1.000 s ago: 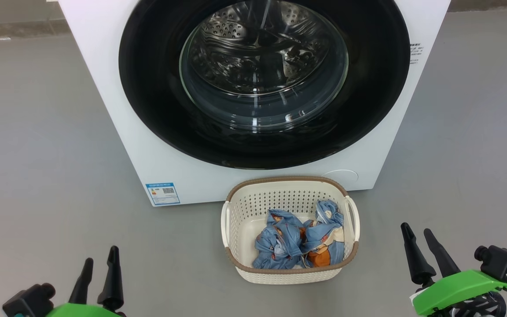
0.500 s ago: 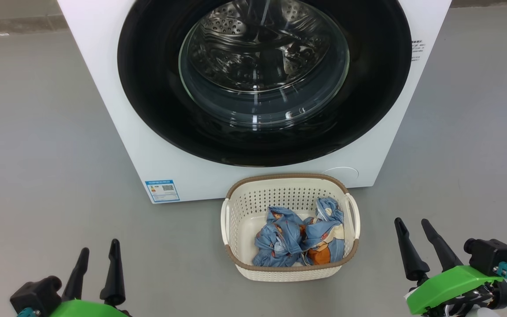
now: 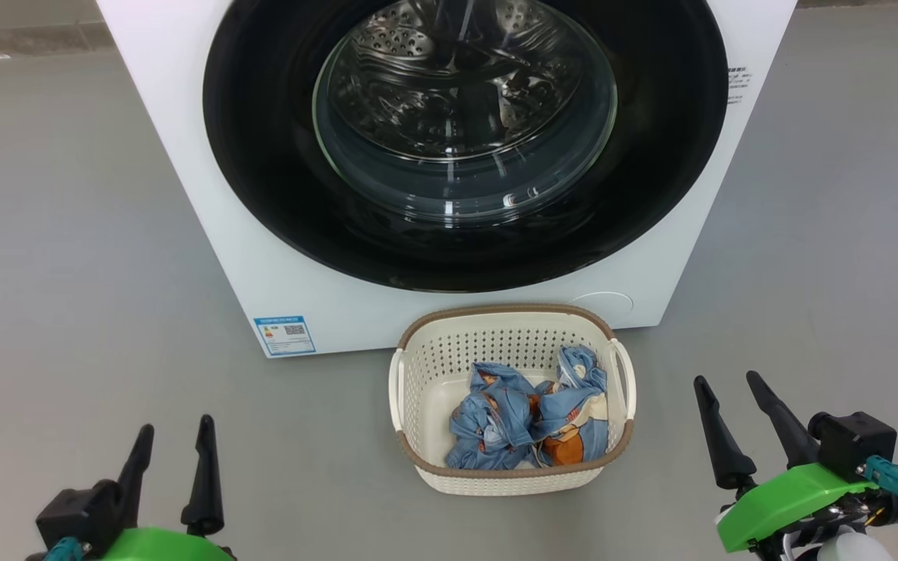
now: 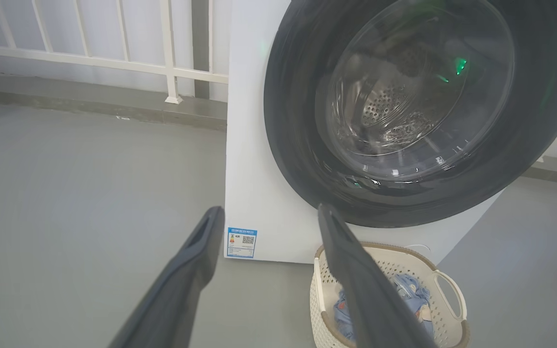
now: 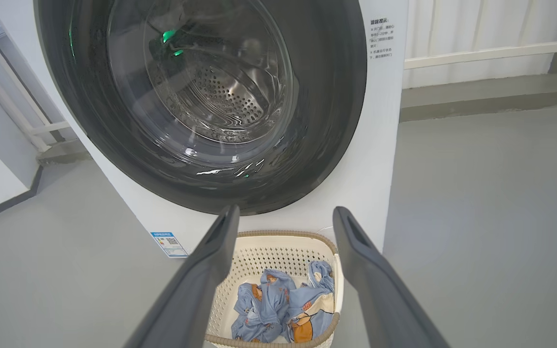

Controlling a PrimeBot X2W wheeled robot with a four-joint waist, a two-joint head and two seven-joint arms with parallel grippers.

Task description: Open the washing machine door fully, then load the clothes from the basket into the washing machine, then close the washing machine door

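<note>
Cream basket (image 3: 427,366) holds clothes (image 3: 531,425); washing machine door (image 3: 464,125) closed

We saw the washing machine door (image 3: 262,156) shut on the washing machine (image 3: 324,312). The clothes (image 3: 527,425) lay crumpled in the basket (image 3: 511,483) just before it.

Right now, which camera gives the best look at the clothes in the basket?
The head view: it looks down into the basket, so the clothes show whole. The right wrist view also shows them, low in the picture. In the left wrist view the left claw hides part of them.
</note>
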